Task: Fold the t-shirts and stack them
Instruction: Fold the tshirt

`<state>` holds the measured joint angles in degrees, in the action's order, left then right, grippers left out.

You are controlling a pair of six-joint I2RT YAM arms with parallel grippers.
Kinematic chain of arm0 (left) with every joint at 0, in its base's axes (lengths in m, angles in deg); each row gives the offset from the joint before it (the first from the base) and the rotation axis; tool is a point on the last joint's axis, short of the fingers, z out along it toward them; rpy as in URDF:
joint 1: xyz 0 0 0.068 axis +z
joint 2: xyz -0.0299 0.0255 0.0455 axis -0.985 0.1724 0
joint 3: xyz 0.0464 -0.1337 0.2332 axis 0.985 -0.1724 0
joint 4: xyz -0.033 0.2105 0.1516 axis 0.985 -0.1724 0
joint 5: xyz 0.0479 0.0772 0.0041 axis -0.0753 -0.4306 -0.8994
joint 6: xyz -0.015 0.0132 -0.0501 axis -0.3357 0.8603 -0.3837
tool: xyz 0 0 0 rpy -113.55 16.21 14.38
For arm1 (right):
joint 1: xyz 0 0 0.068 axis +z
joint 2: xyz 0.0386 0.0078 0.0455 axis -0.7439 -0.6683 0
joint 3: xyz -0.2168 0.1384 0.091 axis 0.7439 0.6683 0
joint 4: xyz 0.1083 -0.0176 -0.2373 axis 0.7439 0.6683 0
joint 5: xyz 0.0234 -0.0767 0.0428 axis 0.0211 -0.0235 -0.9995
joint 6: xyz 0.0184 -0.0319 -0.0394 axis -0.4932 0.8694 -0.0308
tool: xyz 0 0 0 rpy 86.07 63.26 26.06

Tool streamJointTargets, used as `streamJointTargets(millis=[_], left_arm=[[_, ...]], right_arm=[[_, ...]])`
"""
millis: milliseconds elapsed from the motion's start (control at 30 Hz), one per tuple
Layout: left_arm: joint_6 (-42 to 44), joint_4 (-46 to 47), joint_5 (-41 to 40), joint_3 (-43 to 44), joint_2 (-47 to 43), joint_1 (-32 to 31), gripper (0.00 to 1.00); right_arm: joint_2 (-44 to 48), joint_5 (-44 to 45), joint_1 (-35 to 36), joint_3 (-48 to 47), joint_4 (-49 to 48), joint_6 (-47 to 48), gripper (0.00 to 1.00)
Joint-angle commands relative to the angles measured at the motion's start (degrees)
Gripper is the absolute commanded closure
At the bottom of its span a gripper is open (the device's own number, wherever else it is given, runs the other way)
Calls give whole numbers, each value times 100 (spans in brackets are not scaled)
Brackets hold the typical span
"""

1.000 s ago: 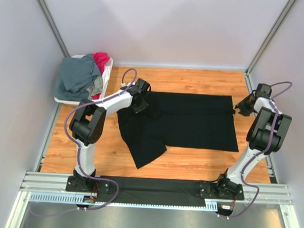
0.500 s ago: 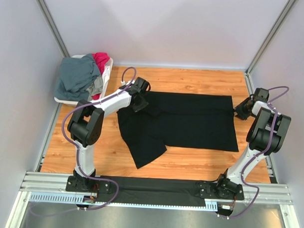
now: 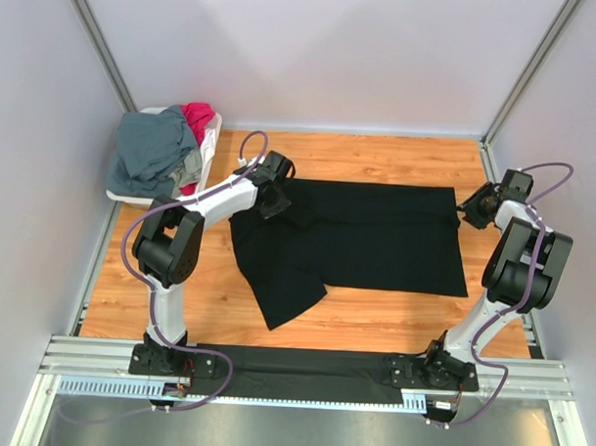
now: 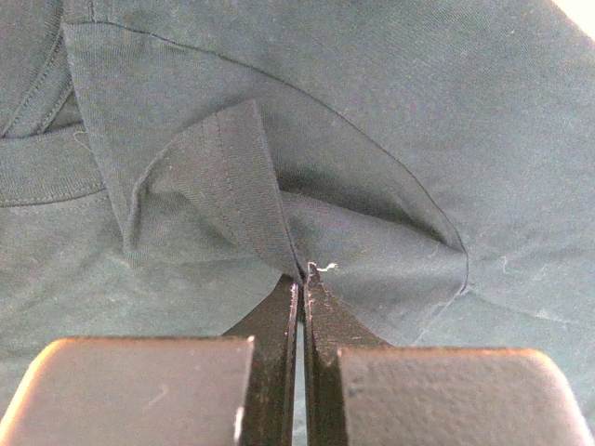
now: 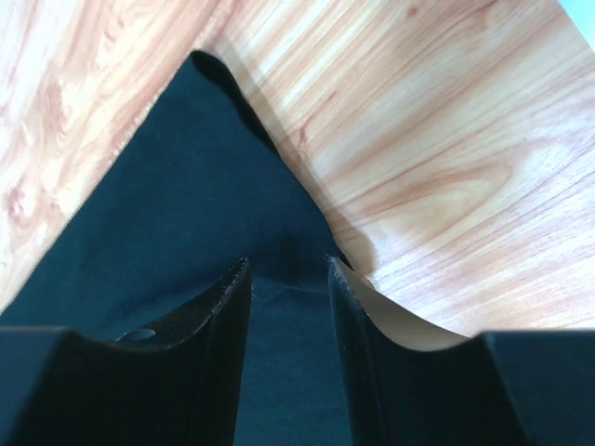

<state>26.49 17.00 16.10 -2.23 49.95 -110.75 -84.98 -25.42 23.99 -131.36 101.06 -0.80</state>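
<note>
Left gripper: jaws shut, pinching a raised fold of the plain black cloth short-sleeved t-shirt. In the left wrist view the left gripper has the cloth bunched right at its tips. A stitched, hemmed flap stands up just beyond them. The ribbed collar band is beyond and off to the left of the fingers. The rest of that view is flat black cloth.

Right gripper: jaws parted to a narrow gap, nothing clamped. In the right wrist view the right gripper straddles a corner of the black shirt. Cloth lies flat under and between the fingers, and the corner's point is ahead of the tips. The light wood-grain tabletop is bare on both sides of that corner.

Top view: the black shirt is spread on the table and spans from the left gripper across to the right one. The right gripper is at the shirt's far-right edge, near its top corner. One sleeve flares out towards the arm bases, on the near side of the left gripper.

A white plastic basket sits well off to the outer side of the left gripper, at the far left corner of the table. A crumpled slate grey-blue cloth shirt and a magenta-red cloth shirt are piled in it, well apart from both grippers.
</note>
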Motion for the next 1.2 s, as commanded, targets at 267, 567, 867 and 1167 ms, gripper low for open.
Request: streamJointTargets(millis=[267,567,867,1167], left_arm=[[321,55,21,155,-355,44,100],[383,90,91,120,-399,97,100],[383,107,179,111,-355,141,100],[392,134,205,120,-320,167,100]], right_arm=[[292,76,8,40,-95,1337,56],[64,-365,-1,22,-70,1830,55],[-32,-346,43,-91,176,2102,56],[-375,-224,131,-514,704,2428,57]])
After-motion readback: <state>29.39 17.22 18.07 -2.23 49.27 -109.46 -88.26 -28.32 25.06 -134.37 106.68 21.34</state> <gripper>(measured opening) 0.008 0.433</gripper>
